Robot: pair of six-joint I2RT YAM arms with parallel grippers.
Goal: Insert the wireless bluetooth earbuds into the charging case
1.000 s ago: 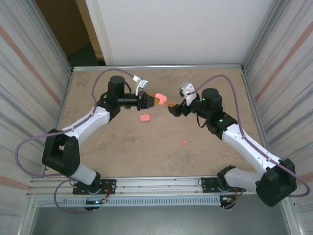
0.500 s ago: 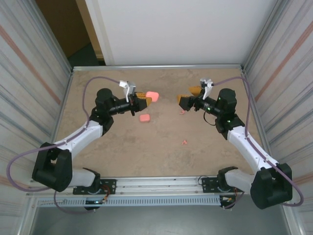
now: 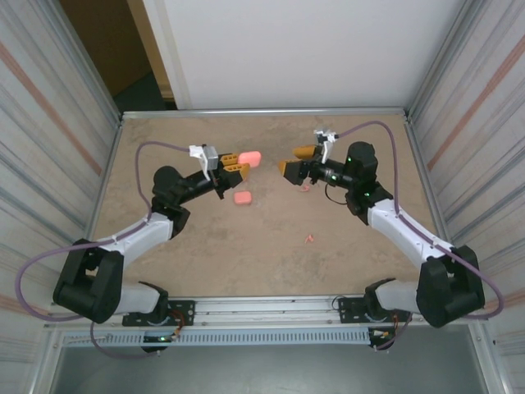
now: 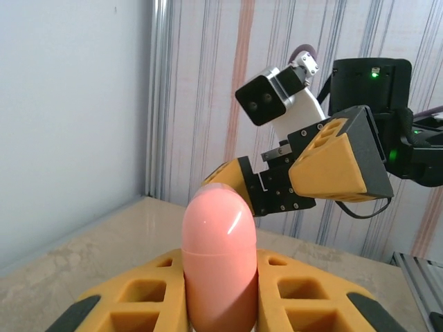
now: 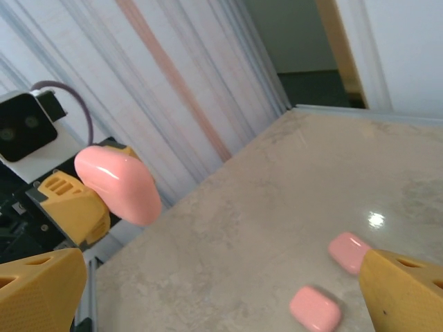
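Note:
My left gripper (image 3: 237, 163) is shut on a closed pink charging case (image 3: 252, 156), held up off the table. In the left wrist view the case (image 4: 219, 256) stands upright between the orange fingers (image 4: 304, 297). Facing it a short way off, my right gripper (image 3: 294, 162) is open with nothing between its fingers (image 5: 405, 294). One tiny pink earbud (image 3: 309, 239) lies on the table in front of the right arm. Another small pink piece (image 3: 305, 187) lies just below the right gripper.
A second pink case (image 3: 242, 198) lies on the table below the left gripper. The right wrist view has two pink cases on the table (image 5: 315, 308) (image 5: 349, 250). Striped metal walls (image 3: 57, 123) close in both sides.
The two grippers, nearly touching a second ago, have drawn apart. The left arm pulled back left with the case. The right jaws opened wide, and a small pink piece now lies beneath them.

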